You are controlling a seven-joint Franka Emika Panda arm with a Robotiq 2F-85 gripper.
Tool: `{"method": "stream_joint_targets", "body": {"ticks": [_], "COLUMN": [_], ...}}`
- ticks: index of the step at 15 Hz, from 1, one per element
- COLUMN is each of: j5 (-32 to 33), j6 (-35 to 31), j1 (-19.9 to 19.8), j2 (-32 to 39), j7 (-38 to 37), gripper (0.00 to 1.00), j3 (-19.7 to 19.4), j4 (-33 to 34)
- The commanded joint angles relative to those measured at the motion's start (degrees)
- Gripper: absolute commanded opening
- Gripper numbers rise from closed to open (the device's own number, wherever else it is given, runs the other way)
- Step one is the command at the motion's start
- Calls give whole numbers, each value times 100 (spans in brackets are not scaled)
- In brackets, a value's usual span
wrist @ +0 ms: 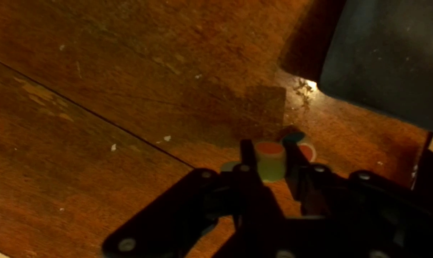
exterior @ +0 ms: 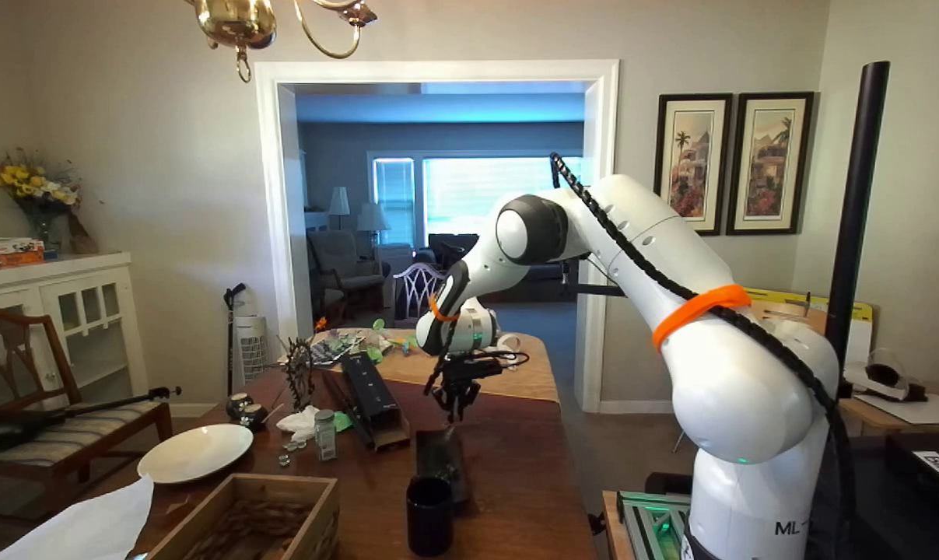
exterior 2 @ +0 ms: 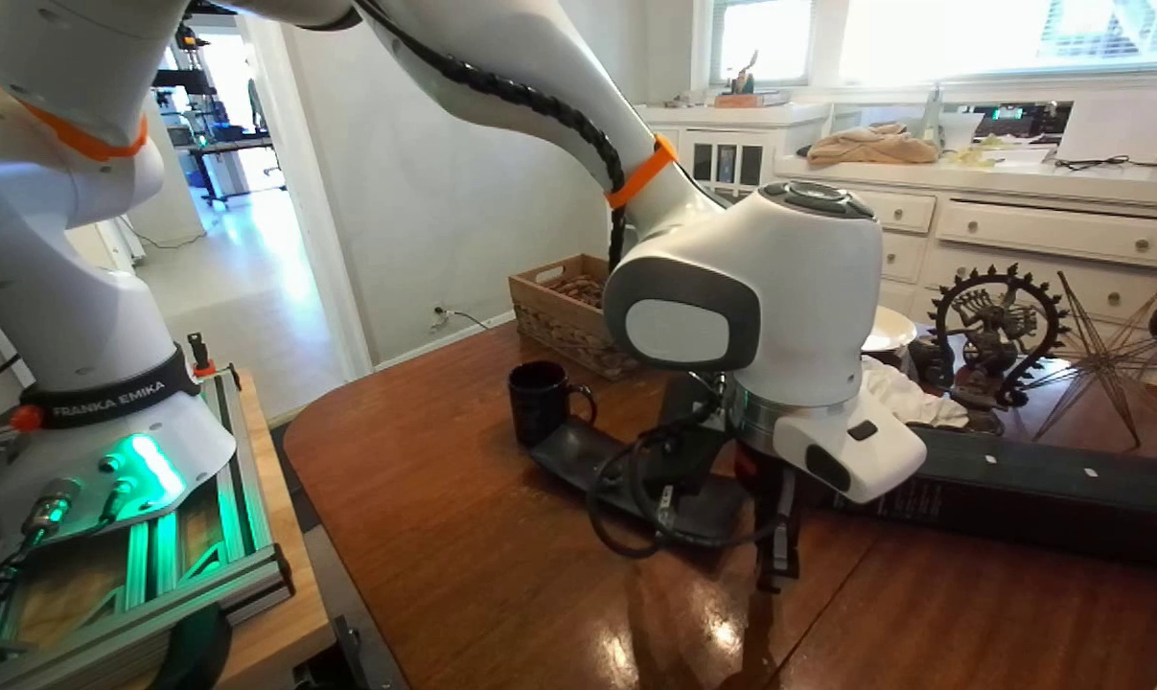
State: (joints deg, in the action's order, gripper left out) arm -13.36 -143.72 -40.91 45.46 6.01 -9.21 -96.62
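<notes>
My gripper (wrist: 269, 147) points down over the brown wooden table, with its fingers closed on both sides of a small cylinder (wrist: 271, 166) with a red top and green side. In the wrist view, a small blue-topped piece (wrist: 293, 137) and a red disc with a pale rim (wrist: 306, 152) lie behind the right finger. A pale piece (wrist: 229, 166) is partly hidden by the left finger. A black flat tray-like object (exterior 2: 588, 462) lies near the gripper (exterior 2: 777, 578). A black mug (exterior 2: 538, 404) stands at its far end. Both also show in an exterior view, the mug (exterior: 430, 517) nearer that camera.
A long black box (exterior: 370, 393) lies beside the gripper. A glass jar (exterior: 325, 437), white plate (exterior: 197, 453) and wooden crate (exterior: 325, 505) stand along one table side. A metal statue (exterior 2: 995, 335) and wire star (exterior 2: 1105, 359) stand behind the long box.
</notes>
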Motion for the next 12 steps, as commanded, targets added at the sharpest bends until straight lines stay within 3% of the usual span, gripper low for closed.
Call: {"method": "stream_joint_targets", "body": {"ticks": [1,12], "j5": [-114,-252], "j6": [28,36], "j1": [-124,-250], "j2": [48,-70], "j7": [128,256], "gripper": [6,6], "j3": [113,267], "j4": [48,-10]}}
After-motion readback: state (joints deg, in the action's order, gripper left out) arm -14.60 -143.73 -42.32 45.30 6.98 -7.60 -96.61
